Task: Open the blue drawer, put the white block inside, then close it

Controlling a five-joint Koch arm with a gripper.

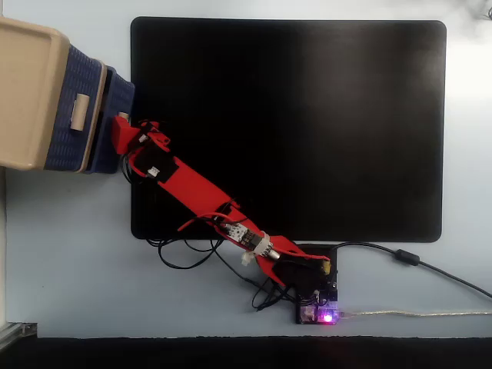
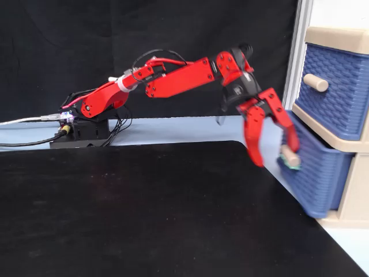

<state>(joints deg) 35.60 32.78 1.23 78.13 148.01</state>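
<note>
The blue drawer [image 2: 316, 180] is the bottom one of the beige unit [image 2: 351, 40] and stands pulled out a little beyond the upper drawer; in a fixed view it shows as the dark blue front [image 1: 120, 94] past the unit's edge. My red gripper [image 2: 275, 157] is part open, with the right fingertip [image 2: 293, 144] against the drawer's small beige handle [image 2: 289, 156]. Seen from above, the gripper [image 1: 121, 123] touches the drawer front. The white block is out of view in both fixed views.
The upper blue drawer [image 2: 339, 92] with its round handle [image 2: 316, 82] sits shut above. A large black mat [image 1: 307, 115] covers the table. The arm's base and controller board [image 1: 317, 307] stand at the mat's near edge, with cables [image 1: 415, 261] running right.
</note>
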